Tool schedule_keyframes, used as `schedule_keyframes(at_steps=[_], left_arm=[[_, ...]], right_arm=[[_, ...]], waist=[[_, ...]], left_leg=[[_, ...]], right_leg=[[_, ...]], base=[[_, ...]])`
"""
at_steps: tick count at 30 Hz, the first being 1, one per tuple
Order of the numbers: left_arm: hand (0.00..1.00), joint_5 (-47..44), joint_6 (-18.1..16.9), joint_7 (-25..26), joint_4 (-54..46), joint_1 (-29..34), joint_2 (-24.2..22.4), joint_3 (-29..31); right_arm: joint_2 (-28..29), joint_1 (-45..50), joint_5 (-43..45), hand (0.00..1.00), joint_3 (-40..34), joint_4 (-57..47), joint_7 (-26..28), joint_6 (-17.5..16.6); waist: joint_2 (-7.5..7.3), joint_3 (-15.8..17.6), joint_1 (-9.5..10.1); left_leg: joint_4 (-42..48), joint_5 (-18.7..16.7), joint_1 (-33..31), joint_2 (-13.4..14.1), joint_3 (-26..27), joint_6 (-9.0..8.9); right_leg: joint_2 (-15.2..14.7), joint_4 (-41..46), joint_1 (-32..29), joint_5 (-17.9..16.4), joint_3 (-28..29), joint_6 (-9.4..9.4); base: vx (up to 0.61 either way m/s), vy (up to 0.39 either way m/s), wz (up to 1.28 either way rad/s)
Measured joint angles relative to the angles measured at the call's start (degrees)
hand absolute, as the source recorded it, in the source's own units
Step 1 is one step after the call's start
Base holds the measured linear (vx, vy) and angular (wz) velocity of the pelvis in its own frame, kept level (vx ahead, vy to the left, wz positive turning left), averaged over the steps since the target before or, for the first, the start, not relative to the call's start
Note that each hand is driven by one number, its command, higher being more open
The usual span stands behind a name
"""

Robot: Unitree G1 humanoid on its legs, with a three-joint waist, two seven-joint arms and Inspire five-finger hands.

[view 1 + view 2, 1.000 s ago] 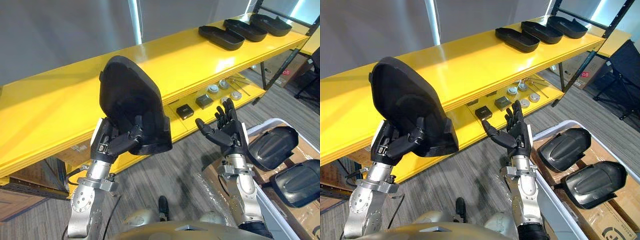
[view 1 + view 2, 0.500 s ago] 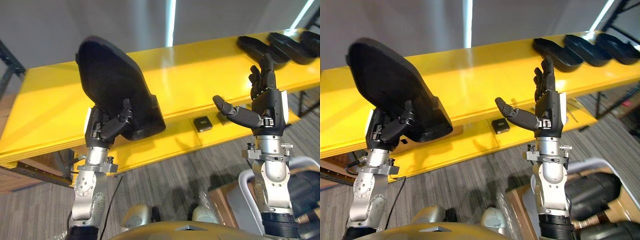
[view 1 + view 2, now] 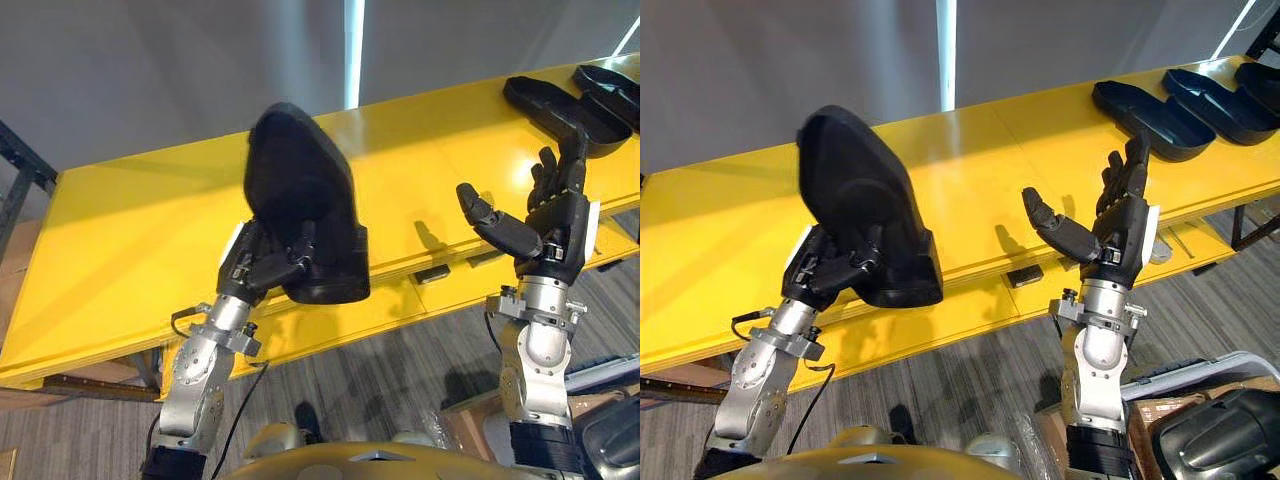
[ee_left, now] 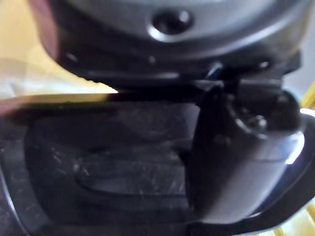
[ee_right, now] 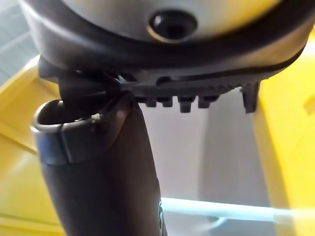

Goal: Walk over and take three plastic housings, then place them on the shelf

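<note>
The black plastic housing (image 3: 300, 190) stands upright at frame centre, over the front edge of the yellow shelf (image 3: 130, 230), my left hand (image 3: 265, 272) curled round its lower end; I should tip it flat onto bare shelf, left of the placed housings (image 3: 555, 100) at upper right; my right hand (image 3: 555, 235), spread empty at right, could steady it.

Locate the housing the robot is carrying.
In both eye views the housing sits left of centre, gripped upright in the left robot hand, in front of the yellow shelf and well left of the other housings lying at its right end.
</note>
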Motion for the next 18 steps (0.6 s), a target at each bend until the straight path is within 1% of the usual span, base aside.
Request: schedule_keyframes(at_steps=[3,4,5,6,7,8,9,11,12,14,15,16,18], left_arm=[[0.00,3.14,3.03,0.11,-0.17,-4.36,1.80,-2.40],[0.00,3.96,4.57,0.75,-0.17,-6.07,2.47,-2.99],[0.00,3.94,6.59,1.91,-0.15,-7.75,3.14,-3.55],[0.00,3.95,7.52,2.52,-0.12,-8.74,3.45,-3.71],[0.00,3.99,8.99,4.12,0.10,-11.12,4.10,-4.02],[0.00,3.88,10.22,6.19,0.50,-13.51,4.92,-3.99],[0.00,3.80,10.72,6.91,1.28,-15.05,5.33,-4.00],[0.00,2.87,12.48,10.20,6.13,-21.65,6.56,-3.89],[0.00,2.42,12.88,10.94,7.44,-23.21,6.78,-3.78],[0.00,-1.81,14.40,13.48,11.89,-27.52,7.79,-3.13],[0.00,-3.82,15.33,14.77,14.90,-30.38,8.14,-2.91],[0.00,-4.98,15.80,15.45,16.32,-31.75,8.28,-2.79],[0.00,-8.84,17.35,17.43,21.47,-36.12,9.30,-2.18]], right_arm=[[0.00,1.66,-0.03,1.00,0.02,-2.48,0.42,2.17],[-0.01,2.30,-0.16,1.00,0.12,-3.81,0.91,3.34],[-0.07,2.84,-0.14,1.00,0.08,-4.72,1.68,3.86],[-0.17,3.19,-0.13,1.00,0.07,-5.13,1.91,3.95],[-0.19,4.23,0.01,1.00,-0.33,-6.46,2.62,4.47],[-0.22,4.46,0.44,1.00,-0.60,-6.78,3.91,5.11],[-0.22,4.65,0.94,1.00,-0.76,-6.78,4.41,5.48],[-0.23,5.64,3.35,1.00,-1.05,-6.78,6.42,6.81],[-0.23,6.02,4.31,1.00,-1.05,-6.78,6.97,6.99],[-0.23,6.94,5.45,1.00,-1.11,-6.76,9.06,7.73],[-0.23,7.62,6.76,1.00,-1.11,-6.75,10.20,7.78],[-0.23,7.99,7.15,1.00,-1.11,-6.75,10.75,7.85],[-0.23,9.28,7.46,1.00,-0.91,-6.64,12.44,8.46]], waist=[[-0.06,-0.24,-0.60],[-0.08,-0.25,-1.02],[-0.03,-0.40,-1.42],[-0.02,-0.49,-1.60],[-0.07,-0.53,-2.07],[-0.09,-0.54,-3.01],[-0.12,-0.58,-3.31],[-0.12,-0.63,-4.37],[-0.09,-0.65,-4.74],[-0.08,-0.67,-6.13],[0.02,-0.73,-6.51],[0.07,-0.77,-6.72],[0.40,-0.97,-8.05]], left_leg=[[-1.93,1.07,0.65,-0.06,0.54,-0.05],[-2.89,1.45,1.52,0.00,1.08,-0.21],[-3.73,1.78,2.17,0.11,1.70,-0.40],[-4.03,1.89,2.23,0.17,1.97,-0.47],[-4.90,2.48,2.25,0.15,2.72,-0.53],[-5.91,2.96,2.21,0.11,3.34,-0.51],[-6.47,3.32,2.26,0.04,3.70,-0.56],[-8.63,4.46,2.72,-0.07,5.53,-0.87],[-9.16,4.79,2.91,-0.08,5.89,-0.87],[-9.33,4.97,2.90,0.13,7.08,-0.94],[-9.34,5.09,2.90,0.24,7.78,-1.00],[-9.35,5.16,2.89,0.30,8.10,-1.03],[-9.36,5.45,2.81,0.56,8.90,-1.01]], right_leg=[[0.25,-0.22,-0.42,0.08,0.53,0.10],[0.46,-0.39,-0.43,0.16,1.11,0.06],[0.74,-0.83,-0.42,0.41,1.59,-0.13],[0.86,-0.98,-0.41,0.48,1.90,-0.21],[0.94,-1.17,-1.01,0.48,2.85,-0.20],[1.08,-1.47,-1.74,0.66,3.38,0.05],[1.13,-1.77,-1.97,0.76,3.60,0.09],[1.38,-2.01,-3.33,0.82,4.89,0.10],[1.50,-2.02,-3.60,0.82,5.24,0.10],[1.73,-2.06,-4.34,0.81,6.40,0.09],[1.86,-2.22,-4.70,0.81,7.06,0.09],[1.94,-2.26,-4.89,0.81,7.41,0.09],[2.16,-2.04,-5.59,0.81,8.08,0.08]], base=[[0.00,-0.021,-0.10],[-0.04,-0.009,-0.26],[-0.03,-0.005,-0.31],[-0.04,-0.004,-0.35],[-0.05,0.002,-0.31],[-0.07,0.003,-0.29],[-0.08,0.014,-0.35],[-0.09,0.012,-0.38],[-0.09,0.003,-0.33],[-0.09,-0.003,-0.33],[-0.07,-0.004,-0.29],[-0.06,-0.002,-0.26],[-0.05,0.001,-0.19]])
